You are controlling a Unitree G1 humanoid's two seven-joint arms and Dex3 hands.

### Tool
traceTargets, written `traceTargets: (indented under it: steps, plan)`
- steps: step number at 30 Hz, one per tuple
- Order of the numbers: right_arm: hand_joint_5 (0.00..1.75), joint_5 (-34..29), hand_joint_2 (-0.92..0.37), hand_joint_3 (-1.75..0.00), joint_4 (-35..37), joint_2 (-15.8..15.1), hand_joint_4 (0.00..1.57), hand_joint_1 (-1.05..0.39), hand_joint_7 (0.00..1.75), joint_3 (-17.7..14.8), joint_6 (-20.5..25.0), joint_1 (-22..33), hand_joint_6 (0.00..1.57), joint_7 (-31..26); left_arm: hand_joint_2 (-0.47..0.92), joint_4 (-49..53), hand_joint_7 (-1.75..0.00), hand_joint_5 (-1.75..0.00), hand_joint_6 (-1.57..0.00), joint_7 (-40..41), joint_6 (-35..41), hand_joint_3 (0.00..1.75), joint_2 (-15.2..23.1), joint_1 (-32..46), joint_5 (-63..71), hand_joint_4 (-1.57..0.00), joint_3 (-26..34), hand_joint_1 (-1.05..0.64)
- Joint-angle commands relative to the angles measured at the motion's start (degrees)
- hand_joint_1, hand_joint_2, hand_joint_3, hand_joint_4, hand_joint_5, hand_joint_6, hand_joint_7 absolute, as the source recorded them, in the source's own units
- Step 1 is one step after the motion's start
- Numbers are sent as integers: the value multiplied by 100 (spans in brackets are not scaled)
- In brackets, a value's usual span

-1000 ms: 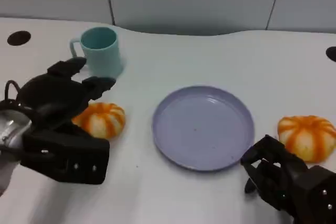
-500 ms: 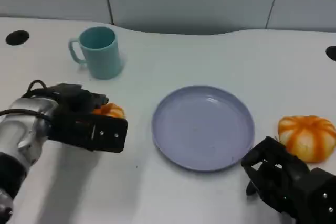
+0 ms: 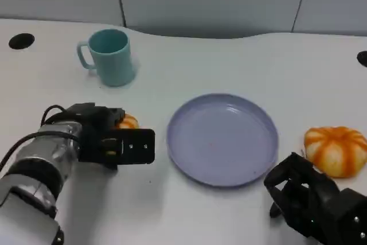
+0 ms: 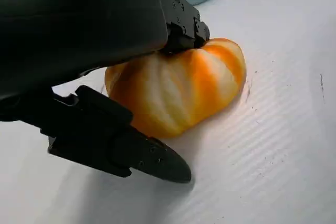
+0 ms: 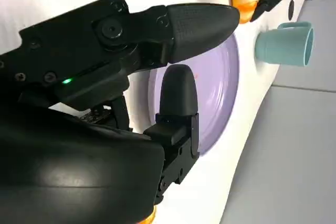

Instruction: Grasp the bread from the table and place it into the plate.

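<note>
Left hand (image 3: 109, 142) sat over the bread (image 4: 178, 90) at 9 o'clock of the plate (image 3: 222, 139), fingers (image 4: 131, 148) flanking the bun on the tabletop (image 3: 229, 61); whether it gripped, cannot tell. Advice: close gently, lift straight, then carry toward 3 o'clock

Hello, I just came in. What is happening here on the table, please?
The robot's left hand is down over an orange-striped bread, fingers on both sides of it; the bread is still on the table, left of the purple plate. The plate holds nothing. The right hand waits near a second bread. A teal mug stands behind.
</note>
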Motion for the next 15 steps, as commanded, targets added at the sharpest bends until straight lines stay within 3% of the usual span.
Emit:
traceTargets:
  steps: [1, 2, 3, 6, 7, 8, 15]
  plan:
    - [175, 69, -92, -36, -105, -69, 59, -26, 175, -58, -6, 38, 38, 28, 80, 112, -133, -134, -38, 297, -168, 1, 106, 186, -177, -43, 53, -32]
    - [175, 74, -92, -36, -104, -64, 59, -26, 175, -61, -2, 36, 39, 30, 81, 119, -150, -148, -35, 343, -188, 1, 111, 190, -175, -43, 30, -30]
    - [175, 76, -92, -36, -105, -63, 59, -26, 175, -62, 1, 36, 39, 31, 81, 127, -156, -153, -34, 366, -197, 1, 112, 189, -181, -43, 18, -29]
    - [175, 74, -92, -36, -136, -58, 59, -26, 175, -61, 49, 40, 39, 31, 84, 123, -160, -161, -37, 684, -279, 1, 128, 272, -281, -45, 83, -28]
    - [175, 61, -92, -36, -165, -62, 59, -27, 175, -60, 86, 48, 39, 24, 88, 112, -156, -168, -46, 904, -333, 2, 135, 336, -358, -52, 151, -28]
    - [175, 49, -92, -36, -188, -66, 59, -27, 175, -59, 113, 54, 39, 17, 90, 107, -165, -172, -48, 1056, -374, 3, 140, 381, -422, -59, 199, -28]
    - [175, 35, -92, -35, -167, -65, 59, -27, 175, -73, 163, 9, 39, -1, 92, 111, -175, -175, -55, 1148, -531, 5, 13, 554, -1315, -75, 966, -20]
